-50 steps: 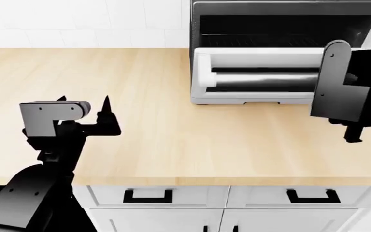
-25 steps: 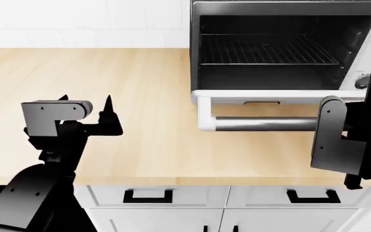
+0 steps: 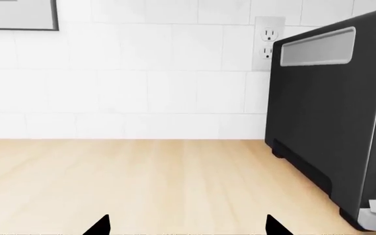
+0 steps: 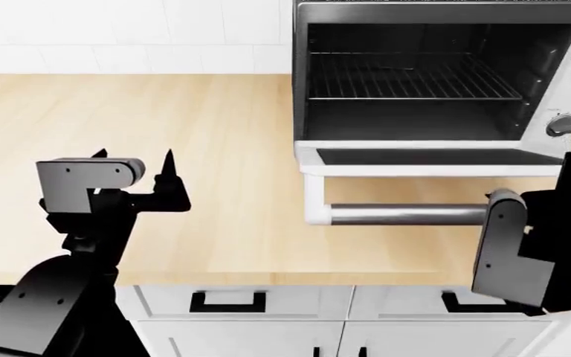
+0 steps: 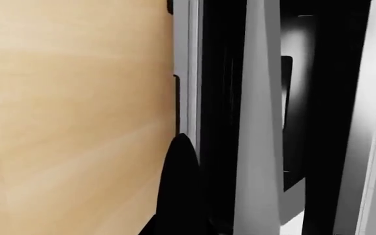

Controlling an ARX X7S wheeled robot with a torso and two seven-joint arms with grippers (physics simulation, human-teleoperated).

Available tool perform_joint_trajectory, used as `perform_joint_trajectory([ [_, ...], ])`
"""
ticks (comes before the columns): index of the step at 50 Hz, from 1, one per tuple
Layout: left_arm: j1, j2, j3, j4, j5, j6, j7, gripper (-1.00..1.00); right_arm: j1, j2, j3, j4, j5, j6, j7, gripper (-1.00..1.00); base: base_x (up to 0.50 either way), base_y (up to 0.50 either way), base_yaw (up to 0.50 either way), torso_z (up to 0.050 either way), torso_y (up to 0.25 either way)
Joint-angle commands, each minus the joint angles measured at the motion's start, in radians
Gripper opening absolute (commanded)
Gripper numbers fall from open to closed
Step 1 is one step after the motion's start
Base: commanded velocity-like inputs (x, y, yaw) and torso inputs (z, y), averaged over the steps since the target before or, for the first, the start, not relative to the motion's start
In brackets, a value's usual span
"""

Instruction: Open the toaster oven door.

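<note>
The white toaster oven (image 4: 563, 97) stands at the back right of the counter, its dark inside and wire rack (image 4: 410, 74) showing. The toaster oven door (image 4: 424, 158) hangs partly open, still tilted, with its silver bar handle (image 4: 404, 214) towards me. My right gripper (image 4: 526, 223) is at the handle's right end and appears closed beside it; its fingertips are hidden in the head view. In the right wrist view the dark fingers lie together beside the grey handle (image 5: 260, 147). My left gripper (image 4: 134, 156) is open and empty above the counter, left of the oven (image 3: 332, 122).
The wooden counter (image 4: 216, 119) runs left of the oven to a white tiled wall with an outlet (image 3: 268, 41). White drawers with black handles (image 4: 226, 301) sit below the counter's front edge. The open door reaches out over the counter.
The door has swung further down but is still only partly open. My right gripper has come down and towards me with the handle. The left arm has barely moved.
</note>
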Motion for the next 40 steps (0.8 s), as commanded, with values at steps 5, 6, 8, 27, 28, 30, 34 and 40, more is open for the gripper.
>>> perform_joint_trajectory([
  [5, 0.008, -0.003, 0.004, -0.005, 0.000, 0.009, -0.003, 1.00, -0.005, 0.013, -0.055, -0.009, 0.145, -0.007, 0.102, -1.00, -0.01, 0.00, -0.01, 0.002, 0.005],
  [6, 0.009, -0.003, 0.004, -0.005, 0.000, 0.009, -0.004, 1.00, -0.013, 0.008, -0.061, 0.000, 0.145, -0.012, 0.110, -1.00, 0.00, 0.00, 0.00, 0.000, 0.000],
  [8, 0.009, -0.003, 0.004, -0.005, 0.000, 0.010, -0.005, 1.00, -0.027, -0.002, -0.069, 0.014, 0.145, -0.018, 0.124, -1.00, 0.00, 0.00, 0.00, 0.000, 0.000],
  [27, 0.012, -0.006, 0.010, -0.016, 0.001, 0.021, -0.007, 1.00, -0.131, -0.077, -0.140, 0.118, 0.136, -0.071, 0.213, -1.00, 0.00, 0.00, 0.00, 0.000, 0.000],
  [28, 0.012, -0.006, 0.010, -0.016, 0.000, 0.021, -0.008, 1.00, -0.133, -0.079, -0.141, 0.123, 0.136, -0.074, 0.215, -1.00, 0.00, 0.00, 0.00, 0.000, 0.000],
  [30, 0.011, -0.006, 0.011, -0.016, 0.000, 0.022, -0.008, 1.00, -0.139, -0.084, -0.144, 0.132, 0.137, -0.079, 0.221, -1.00, 0.00, 0.00, 0.00, 0.000, 0.000],
  [34, 0.012, -0.006, 0.012, -0.018, -0.001, 0.023, -0.008, 1.00, -0.156, -0.097, -0.151, 0.152, 0.139, -0.089, 0.239, -1.00, 0.00, 0.00, 0.00, 0.000, 0.000],
  [40, 0.014, -0.007, 0.013, -0.021, -0.002, 0.026, -0.009, 1.00, -0.179, -0.113, -0.160, 0.176, 0.145, -0.103, 0.265, -1.00, 0.00, 0.00, 0.00, 0.000, 0.000],
])
